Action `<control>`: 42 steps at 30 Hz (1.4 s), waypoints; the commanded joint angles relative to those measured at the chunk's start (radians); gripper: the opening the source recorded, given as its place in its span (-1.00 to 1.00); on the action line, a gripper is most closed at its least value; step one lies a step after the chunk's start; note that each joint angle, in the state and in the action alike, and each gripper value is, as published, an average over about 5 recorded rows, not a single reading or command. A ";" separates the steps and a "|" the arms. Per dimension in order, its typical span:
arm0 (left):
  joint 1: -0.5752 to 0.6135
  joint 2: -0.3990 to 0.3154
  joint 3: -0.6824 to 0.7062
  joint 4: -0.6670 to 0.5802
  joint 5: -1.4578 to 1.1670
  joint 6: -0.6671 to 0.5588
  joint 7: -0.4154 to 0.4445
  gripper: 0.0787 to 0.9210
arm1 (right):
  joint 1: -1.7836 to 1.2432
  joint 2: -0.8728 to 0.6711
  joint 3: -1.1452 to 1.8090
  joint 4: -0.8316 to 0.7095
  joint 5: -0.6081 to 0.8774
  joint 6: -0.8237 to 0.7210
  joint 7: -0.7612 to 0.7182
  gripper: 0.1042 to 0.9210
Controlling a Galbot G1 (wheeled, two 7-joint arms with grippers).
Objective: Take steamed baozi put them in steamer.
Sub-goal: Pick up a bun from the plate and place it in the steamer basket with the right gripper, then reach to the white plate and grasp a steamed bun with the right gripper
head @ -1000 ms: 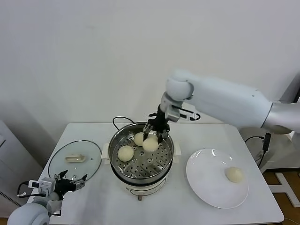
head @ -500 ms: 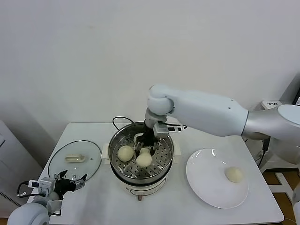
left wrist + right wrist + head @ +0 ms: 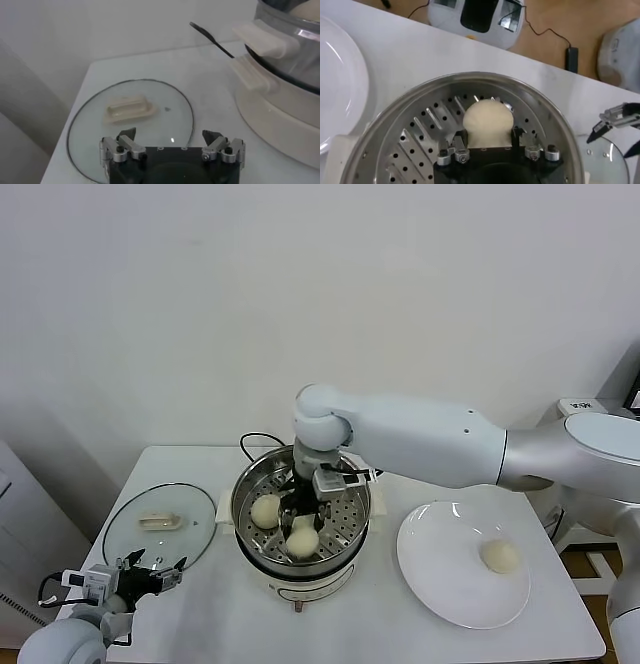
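Right pincer [image 3: 303,529] was down inside the steamer [image 3: 352,484], fingers closed on a bun [image 3: 302,540] near the front of the perforated floor. The right wrist view showed that bun [image 3: 487,123] sitting between the two fingers [image 3: 457,143], touching the floor or just above it (could not tell which). A second bun [image 3: 265,510] lay on the steamer floor toward the left side, apart from the held one. A third bun sat behind the arm, mostly hidden.

Last bun [image 3: 499,556] was alone on the plate [image 3: 432,569], right of the steamer, well apart from it.

Steamer stood mid-table on its white base [image 3: 300,586], cord [image 3: 252,441] trailing behind it. Side handle [image 3: 262,40] showed in the left wrist view.

Left pincer [image 3: 154,576] was parked low at the front-left table [image 3: 200,624] edge, fingers wide apart, holding nothing. In its wrist view the pincer [image 3: 172,139] hung over the near rim of the glass lid [image 3: 100,135], which lay flat on the table left of the steamer, cream handle [image 3: 129,110] up.
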 commanded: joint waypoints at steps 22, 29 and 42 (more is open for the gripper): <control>-0.001 0.007 -0.002 0.006 0.000 -0.005 0.002 0.77 | 0.099 -0.075 0.043 -0.053 0.064 -0.180 -0.031 0.76; -0.004 0.017 -0.002 0.001 0.000 0.000 0.001 0.77 | 0.185 -0.194 0.014 -0.195 0.186 -0.314 -0.083 0.76; -0.003 0.025 -0.004 -0.005 -0.003 0.000 0.001 0.77 | 0.281 -0.416 -0.193 -0.280 0.335 -0.586 -0.137 0.76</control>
